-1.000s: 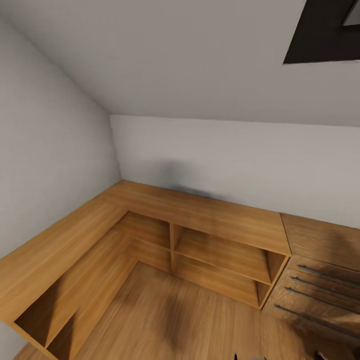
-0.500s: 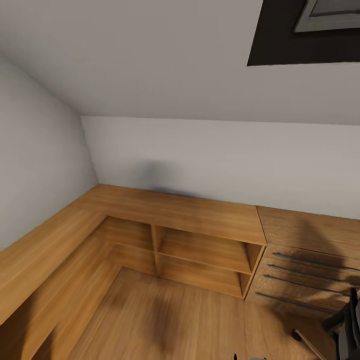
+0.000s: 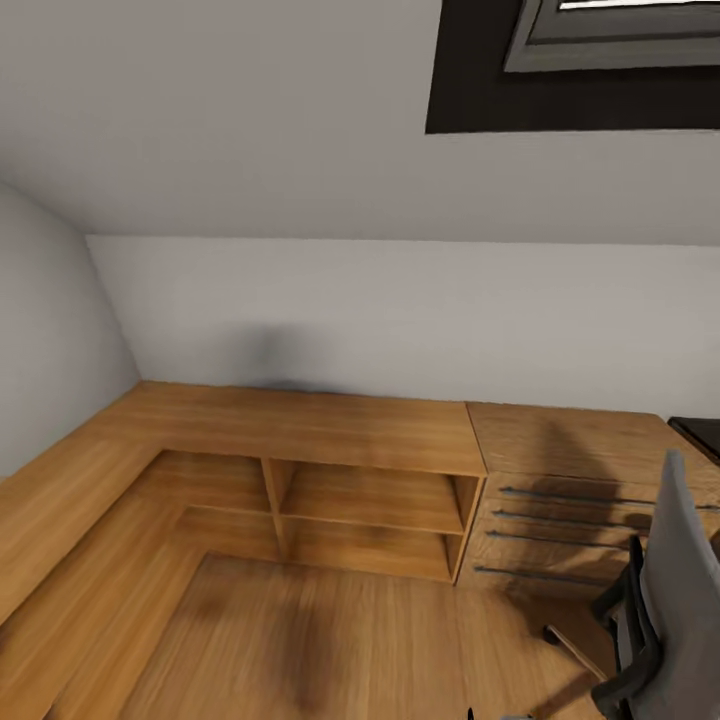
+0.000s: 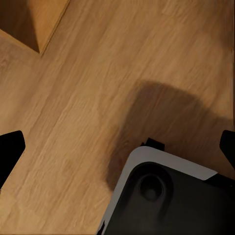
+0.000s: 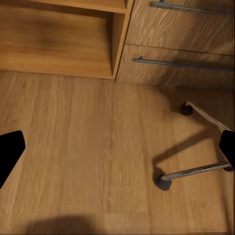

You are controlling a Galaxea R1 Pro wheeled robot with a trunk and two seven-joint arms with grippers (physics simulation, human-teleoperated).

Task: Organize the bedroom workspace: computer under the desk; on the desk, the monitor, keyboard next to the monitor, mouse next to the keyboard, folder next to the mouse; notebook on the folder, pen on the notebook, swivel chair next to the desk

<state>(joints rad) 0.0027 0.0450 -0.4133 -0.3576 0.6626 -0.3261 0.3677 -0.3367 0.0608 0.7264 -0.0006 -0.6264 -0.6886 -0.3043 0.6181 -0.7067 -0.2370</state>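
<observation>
The swivel chair enters the head view at the lower right, showing its grey back, a black armrest and one chrome leg. In the right wrist view its chrome base with black casters stands on the wooden floor. My right gripper is open above that floor, holding nothing. My left gripper is open too, hanging over bare floor beside my own dark base. A black corner, perhaps the desk, shows at the right edge behind the chair.
A low wooden L-shaped shelf unit runs along the white walls, with open compartments. A wooden drawer chest with long metal handles adjoins it on the right. A dark skylight sits in the sloped ceiling.
The whole head view has swung to the right, so the camera moved. The shelf unit shifted left in the picture and the swivel chair came into view at the lower right.
</observation>
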